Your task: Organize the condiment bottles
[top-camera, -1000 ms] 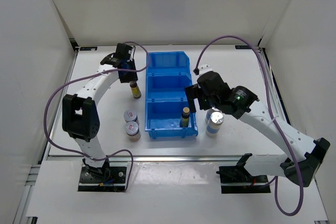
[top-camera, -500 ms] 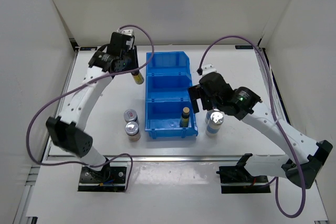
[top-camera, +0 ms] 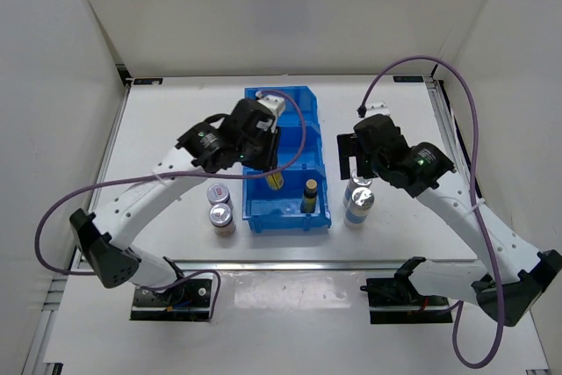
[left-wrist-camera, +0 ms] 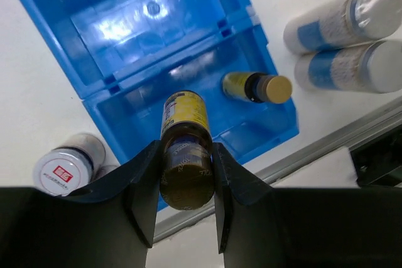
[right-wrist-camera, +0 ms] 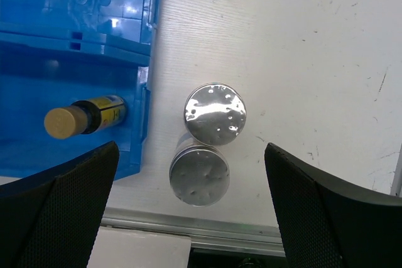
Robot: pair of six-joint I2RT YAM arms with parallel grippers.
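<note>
I see a bright blue bin (top-camera: 290,129) on the white table (top-camera: 167,111). The dark bottle (left-wrist-camera: 185,117) in my black left pincer (left-wrist-camera: 183,174) wears a yellow label. The second bottle (left-wrist-camera: 257,87), inside the bin, has a tan cap. The jars (left-wrist-camera: 339,23) right of the bin show white-and-blue labels and silver lids. Left of the bin, a white jar lid (left-wrist-camera: 63,171) carries a red mark.
</note>
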